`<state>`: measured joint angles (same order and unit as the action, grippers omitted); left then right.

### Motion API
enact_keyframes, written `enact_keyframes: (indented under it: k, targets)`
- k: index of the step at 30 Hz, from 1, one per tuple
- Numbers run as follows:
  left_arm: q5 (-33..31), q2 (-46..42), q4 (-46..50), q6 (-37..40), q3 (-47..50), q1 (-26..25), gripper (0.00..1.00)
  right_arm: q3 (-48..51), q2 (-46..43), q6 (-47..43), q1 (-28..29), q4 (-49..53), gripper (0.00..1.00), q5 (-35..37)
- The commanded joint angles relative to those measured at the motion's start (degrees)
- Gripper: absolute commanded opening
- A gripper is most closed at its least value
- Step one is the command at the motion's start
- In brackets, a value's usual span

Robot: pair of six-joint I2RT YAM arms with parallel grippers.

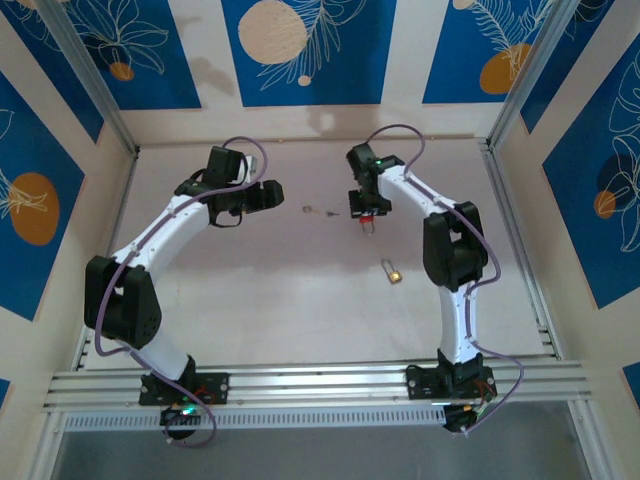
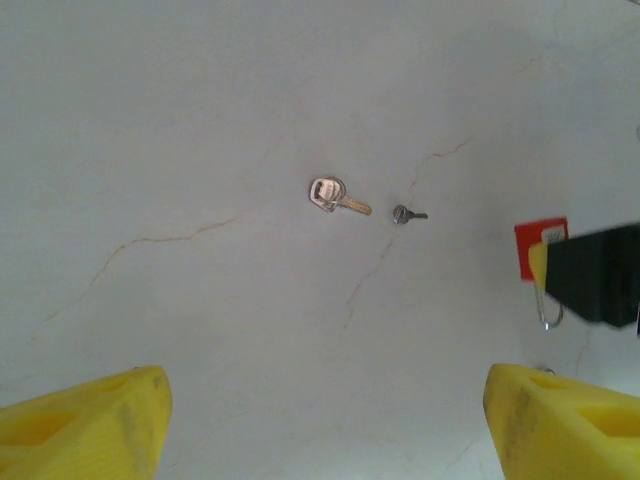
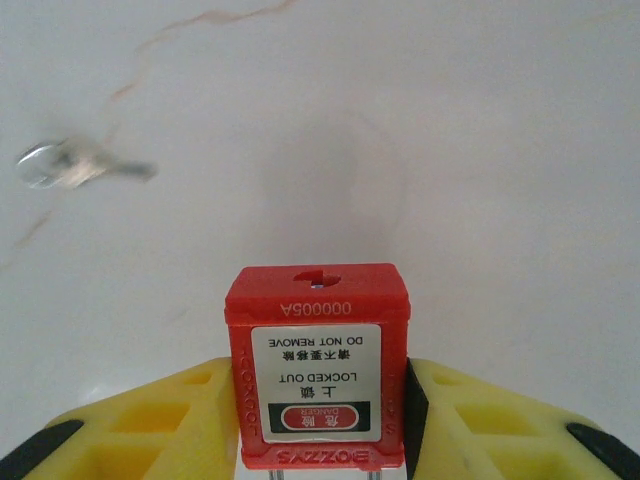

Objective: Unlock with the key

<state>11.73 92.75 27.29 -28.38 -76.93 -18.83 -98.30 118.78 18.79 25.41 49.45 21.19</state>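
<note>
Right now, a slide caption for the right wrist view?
Right gripper clamps a red padlock, keyhole forward; a key lies beyond it.

Top external cam was mounted high above and behind both arm bases, tilted down and fwd, and took in the whole white table [image 1: 300, 310] from far off. Left wrist cam sat at mid height and looked down past the left fingers [image 2: 85, 425] over bare tabletop toward the right arm's side. Right wrist cam sat v. close and low, sighted along the right fingers [image 3: 150, 430] onto a red padlock [image 3: 320, 365]. All 3 views shared that padlock. Top and left wrist views also shared a brass-bladed key [image 2: 338, 195] and a smaller grey key [image 2: 408, 213] near it.
</note>
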Motion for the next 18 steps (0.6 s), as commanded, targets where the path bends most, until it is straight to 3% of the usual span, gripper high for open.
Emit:
enact_keyframes:
  k: [1, 10, 18]
  targets:
    - [-1.24, -0.38, -0.22, 0.7, 0.64, 1.19, 0.81, 3.83, -3.47, 3.57, 5.33, 0.03, 0.44, 0.07]
    - [-4.19, -1.48, 0.09, 1.4, 1.03, 2.74, 0.81, 8.54, -1.95, 11.21, 20.03, -2.91, 0.44, -1.31]
    - [-4.49, -1.26, -0.1, 1.42, 1.33, 3.01, 0.81, 5.22, 2.68, 13.56, 24.33, -2.6, 0.44, -3.25]
